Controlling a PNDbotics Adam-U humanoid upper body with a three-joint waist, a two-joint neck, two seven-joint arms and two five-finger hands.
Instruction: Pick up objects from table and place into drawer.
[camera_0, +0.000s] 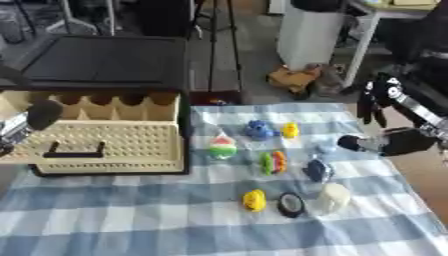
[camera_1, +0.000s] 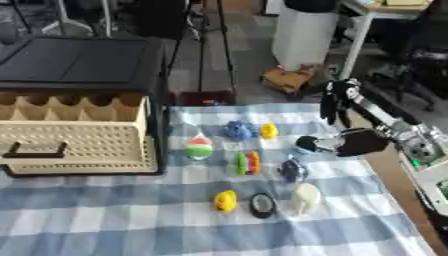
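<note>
Right arm is coming in from the right edge, forearm sloping up toward the middle. Right hand (camera_1: 343, 107) is hanging above the surface, fingers (camera_1: 331, 111) drooping downward and relaxed, thumb (camera_1: 308, 144) jutting out to the left, nothing between them. Left hand (camera_0: 33, 118) is showing at the left edge only as a dark rounded tip; its fingers cannot be made out.

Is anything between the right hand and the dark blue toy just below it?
Yes, a small pale blue thing. The right hand hovers over the cloth's right edge, and the dark blue toy lies just below-left of it with the pale blue thing between.
</note>
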